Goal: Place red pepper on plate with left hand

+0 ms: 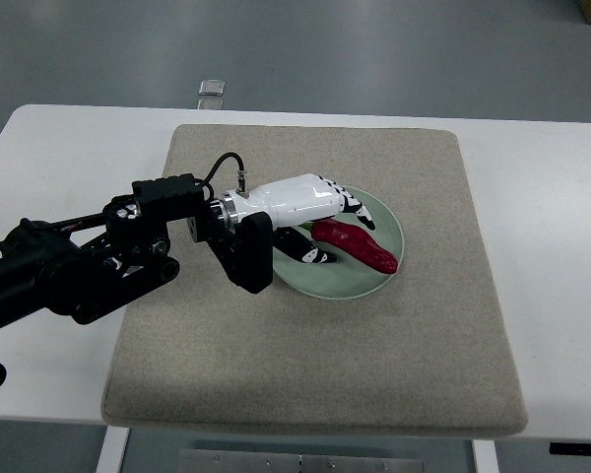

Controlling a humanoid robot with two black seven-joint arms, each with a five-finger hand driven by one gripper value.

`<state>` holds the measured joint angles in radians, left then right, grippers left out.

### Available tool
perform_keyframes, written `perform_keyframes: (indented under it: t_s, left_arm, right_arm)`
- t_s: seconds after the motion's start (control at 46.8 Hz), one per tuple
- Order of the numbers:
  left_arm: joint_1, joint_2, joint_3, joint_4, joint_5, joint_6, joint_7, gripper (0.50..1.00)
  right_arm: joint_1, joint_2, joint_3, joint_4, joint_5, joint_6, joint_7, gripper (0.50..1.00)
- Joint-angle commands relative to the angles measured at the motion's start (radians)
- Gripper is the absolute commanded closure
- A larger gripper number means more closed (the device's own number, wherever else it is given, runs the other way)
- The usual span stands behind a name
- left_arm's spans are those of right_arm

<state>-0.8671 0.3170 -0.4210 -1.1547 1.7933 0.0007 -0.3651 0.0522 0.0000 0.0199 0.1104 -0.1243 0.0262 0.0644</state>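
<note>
A long red pepper (359, 246) lies on a pale green plate (386, 225) in the middle of a beige mat. My left hand (327, 223), white with black-marked fingers, reaches in from the left over the plate's left part. Its fingers (358, 209) lie above and against the pepper's left end and the thumb (305, 248) below it. They look loosely curled around that end; I cannot tell whether they still grip it. The right arm does not show.
The beige mat (315, 365) covers most of a white table (542, 197). My black left forearm (98, 261) stretches across the mat's left edge. A small clear object (212, 88) lies at the table's far edge.
</note>
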Motion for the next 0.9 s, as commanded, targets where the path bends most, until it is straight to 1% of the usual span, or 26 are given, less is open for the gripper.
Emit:
perform_keyframes:
  t_s: [0.0, 0.085, 0.149, 0.214, 0.278, 0.427, 0.619, 0.769, 0.875]
  left_arm:
    - [0.002, 0.001, -0.005, 0.000, -0.002, 0.002, 0.000, 0.643]
    - [0.005, 0.001, -0.010, -0.005, -0.003, 0.019, 0.000, 0.598]
    - [0.007, 0.001, -0.012, -0.008, -0.018, 0.047, 0.000, 0.540]
    - [0.007, 0.001, -0.012, -0.008, -0.052, 0.076, -0.002, 0.531]
    - [0.007, 0.005, -0.015, -0.010, -0.103, 0.099, -0.006, 0.508]
    - [0.007, 0.013, -0.038, -0.010, -0.276, 0.134, -0.026, 0.506]
    - [0.023, 0.027, -0.140, -0.008, -0.511, 0.162, -0.026, 0.506]
    - [0.051, 0.027, -0.242, 0.001, -0.698, 0.208, -0.025, 0.506]
    - [0.074, 0.033, -0.291, 0.027, -0.845, 0.220, -0.025, 0.506]
  right_arm:
    - [0.000, 0.000, 0.000, 0.000, 0.000, 0.000, 0.000, 0.572]
    - [0.000, 0.000, 0.000, 0.000, 0.000, 0.000, 0.000, 0.572]
    - [0.000, 0.000, 0.000, 0.000, 0.000, 0.000, 0.000, 0.572]
    - [0.000, 0.000, 0.000, 0.000, 0.000, 0.000, 0.000, 0.572]
    - [0.000, 0.000, 0.000, 0.000, 0.000, 0.000, 0.000, 0.572]
    - [0.000, 0.000, 0.000, 0.000, 0.000, 0.000, 0.000, 0.572]
    - [0.000, 0.000, 0.000, 0.000, 0.000, 0.000, 0.000, 0.572]
    - [0.000, 0.000, 0.000, 0.000, 0.000, 0.000, 0.000, 0.572]
    - [0.000, 0.000, 0.000, 0.000, 0.000, 0.000, 0.000, 0.572]
